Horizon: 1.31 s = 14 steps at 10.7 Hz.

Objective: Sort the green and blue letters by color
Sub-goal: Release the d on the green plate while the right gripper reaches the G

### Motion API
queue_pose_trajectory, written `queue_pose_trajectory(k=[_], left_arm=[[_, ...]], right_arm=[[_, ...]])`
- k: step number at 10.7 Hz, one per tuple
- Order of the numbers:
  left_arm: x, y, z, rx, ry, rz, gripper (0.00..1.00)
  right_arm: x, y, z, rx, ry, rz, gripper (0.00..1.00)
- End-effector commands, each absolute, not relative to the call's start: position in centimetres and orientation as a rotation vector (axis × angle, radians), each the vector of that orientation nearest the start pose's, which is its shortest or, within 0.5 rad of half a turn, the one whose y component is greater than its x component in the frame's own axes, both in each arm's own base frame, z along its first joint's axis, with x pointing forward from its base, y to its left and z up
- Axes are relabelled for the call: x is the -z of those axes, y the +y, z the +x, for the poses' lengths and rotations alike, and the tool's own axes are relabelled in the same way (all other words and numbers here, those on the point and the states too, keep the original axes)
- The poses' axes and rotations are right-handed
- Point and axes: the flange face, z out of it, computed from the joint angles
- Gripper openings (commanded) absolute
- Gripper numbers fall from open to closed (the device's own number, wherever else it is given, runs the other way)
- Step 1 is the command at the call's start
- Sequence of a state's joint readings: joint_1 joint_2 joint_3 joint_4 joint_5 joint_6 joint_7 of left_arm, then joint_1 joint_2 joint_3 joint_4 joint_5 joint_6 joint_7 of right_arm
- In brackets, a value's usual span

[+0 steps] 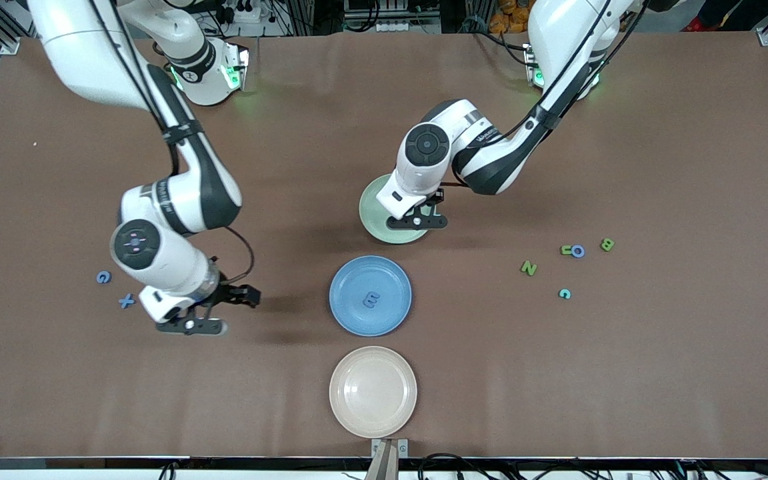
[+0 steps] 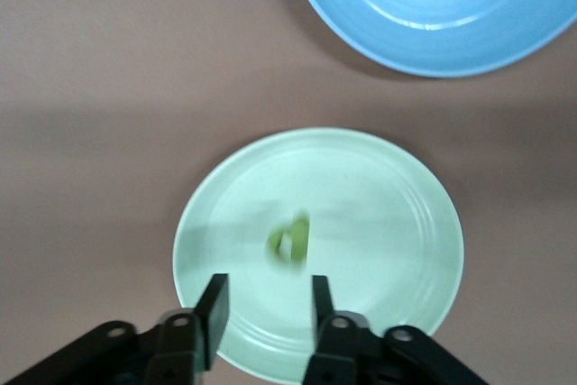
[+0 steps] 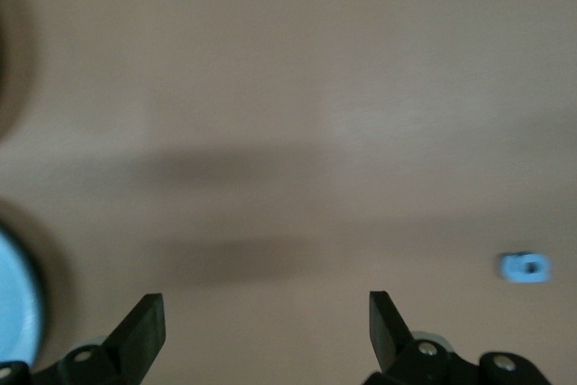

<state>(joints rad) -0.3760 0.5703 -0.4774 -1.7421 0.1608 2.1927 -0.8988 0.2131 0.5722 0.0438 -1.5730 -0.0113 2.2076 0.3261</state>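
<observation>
My left gripper (image 1: 421, 219) is open and empty over the pale green plate (image 1: 371, 207). In the left wrist view its fingers (image 2: 213, 308) stand apart above a green letter (image 2: 290, 241) lying on that plate (image 2: 388, 223). A blue E (image 1: 371, 300) lies in the blue plate (image 1: 341, 293). My right gripper (image 1: 221, 312) is open and empty over bare table, beside blue X (image 1: 127, 301) and blue G (image 1: 103, 277). One blue letter (image 3: 525, 267) shows in the right wrist view. Green N (image 1: 529, 268), U (image 1: 566, 250), B (image 1: 607, 245), blue O (image 1: 578, 251) and a teal-blue piece (image 1: 565, 293) lie toward the left arm's end.
A beige plate (image 1: 373, 391) stands nearest the front camera, in line with the blue and green plates. The U and the O touch each other. The blue plate's rim shows in the left wrist view (image 2: 433, 33) and the right wrist view (image 3: 18, 304).
</observation>
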Motion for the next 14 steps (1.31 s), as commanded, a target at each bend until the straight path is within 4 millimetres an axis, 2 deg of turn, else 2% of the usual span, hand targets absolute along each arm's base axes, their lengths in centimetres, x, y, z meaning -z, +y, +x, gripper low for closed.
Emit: queue_pose_trajectory(k=[1, 2, 3, 5, 6, 8, 9, 10, 11, 13, 14], left_arm=[[-28.9, -47.6, 46.7, -0.084, -0.071, -3.15, 1.0], [-29.3, -46.6, 47.5, -0.075, -0.087, -3.146, 1.0], [-30.1, -44.4, 49.5, -0.054, -0.119, -3.14, 1.0], [-31.6, -41.0, 51.7, -0.041, -0.153, -3.121, 1.0], [-31.8, -39.1, 53.2, -0.038, -0.08, -3.12, 1.0], [-31.3, -34.5, 55.3, -0.078, 0.175, -3.098, 1.0], [-30.9, -33.2, 55.7, -0.077, 0.4, -3.056, 1.0], [-30.4, -32.4, 55.8, -0.08, 0.55, -3.011, 1.0], [-30.1, -29.7, 57.1, -0.09, 0.597, -2.993, 1.0], [-28.7, -24.2, 59.0, -0.152, 0.833, -2.947, 0.92], [-27.5, -23.0, 59.2, -0.185, 0.845, -2.948, 0.85]], right_arm=[[-32.9, 7.2, 68.5, 0.104, 0.116, -3.131, 1.0], [-32.7, 3.6, 68.9, 0.114, 0.086, -3.133, 1.0], [-32.4, 1.2, 69.0, 0.114, 0.033, -3.137, 1.0], [-29.7, -2.6, 67.7, 0.124, 0.012, -3.137, 1.0], [-28.1, -4.1, 67.0, 0.157, 0.011, -3.136, 1.0], [-25.6, -5.3, 66.1, 0.204, 0.022, -3.131, 1.0], [-24.9, -5.2, 65.9, 0.192, 0.022, -3.129, 1.0], [-24.0, -5.0, 65.3, 0.173, 0.029, -3.124, 1.0], [-23.0, -4.8, 64.6, 0.173, 0.069, -3.103, 1.0], [-20.2, -4.2, 63.5, 0.183, 0.11, -3.081, 1.0], [-19.6, -4.1, 63.2, 0.166, 0.112, -3.081, 1.0]])
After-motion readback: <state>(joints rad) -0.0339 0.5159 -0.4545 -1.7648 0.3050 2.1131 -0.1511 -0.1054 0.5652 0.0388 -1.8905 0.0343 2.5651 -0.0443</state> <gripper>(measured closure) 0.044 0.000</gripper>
